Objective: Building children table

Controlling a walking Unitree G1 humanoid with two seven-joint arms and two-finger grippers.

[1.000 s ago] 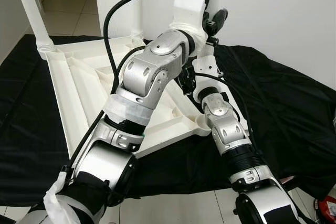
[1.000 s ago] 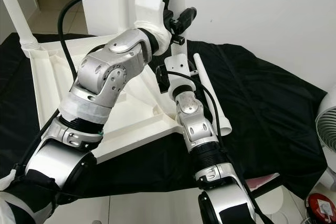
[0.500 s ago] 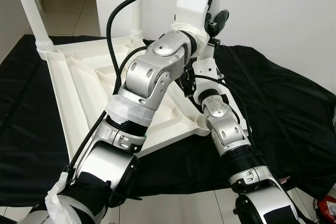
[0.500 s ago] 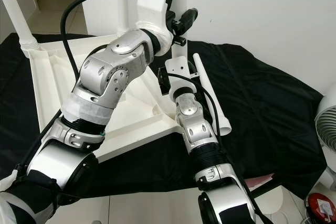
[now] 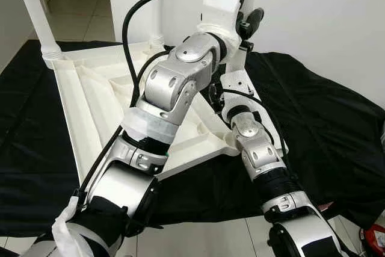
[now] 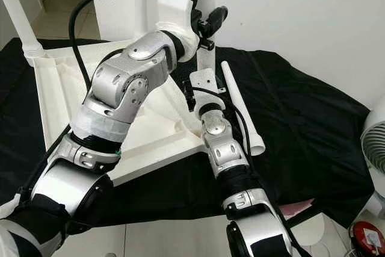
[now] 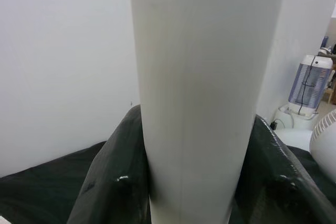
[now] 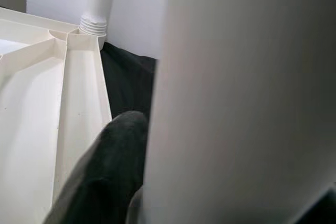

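Note:
An upside-down white table top (image 5: 90, 94) lies on a black cloth (image 6: 301, 124). One white leg (image 5: 33, 10) stands screwed in at its far left corner and a second leg (image 5: 157, 4) at its far corner. Both grippers hold a third upright leg (image 6: 206, 58) over the right corner. My left gripper (image 6: 210, 25) is shut on this leg (image 7: 205, 93) high up, its fingers (image 7: 110, 192) on either side. My right gripper (image 6: 194, 91) is shut on the same leg (image 8: 247, 103) lower down, one finger (image 8: 110, 166) showing. A loose leg (image 6: 240, 109) lies on the cloth to the right.
A white wall stands close behind the table. A white fan (image 6: 376, 148) and a red object (image 6: 367, 239) sit at the right, beyond the cloth. Tiled floor shows along the near edge and at the far left.
My left wrist has stayed in place at the upright leg, and the right forearm has shifted a little. Both grippers keep their hold on the leg.

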